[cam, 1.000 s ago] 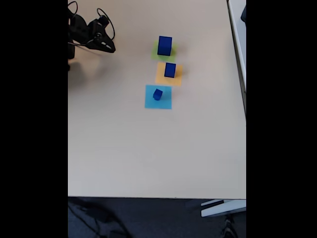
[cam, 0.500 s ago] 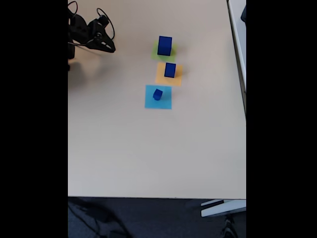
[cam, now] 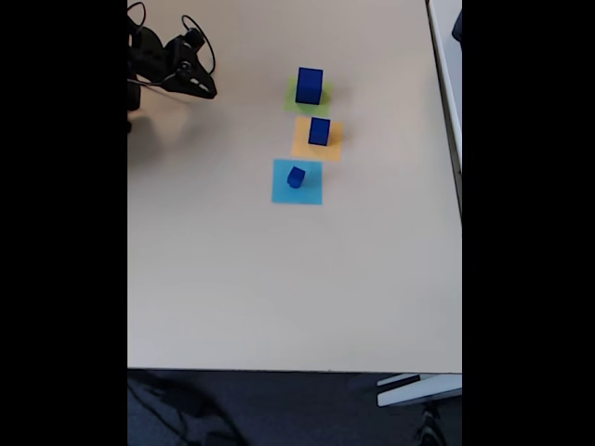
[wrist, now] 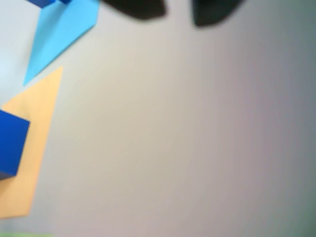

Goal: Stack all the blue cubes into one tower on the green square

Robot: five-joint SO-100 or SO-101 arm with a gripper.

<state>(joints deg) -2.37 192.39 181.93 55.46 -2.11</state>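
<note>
In the fixed view three blue cubes stand in a row, each on its own patch. The large one sits on the green square, the medium one on an orange square, the small one on a light-blue square. My gripper hangs at the table's far left, well apart from them. In the wrist view its dark fingertips show at the top edge with a gap between them, holding nothing; the medium cube is at the left edge.
The wrist view also shows the orange square and the light-blue square on the left. In the fixed view the beige table stretches bare toward its front edge. Cables loop behind the arm.
</note>
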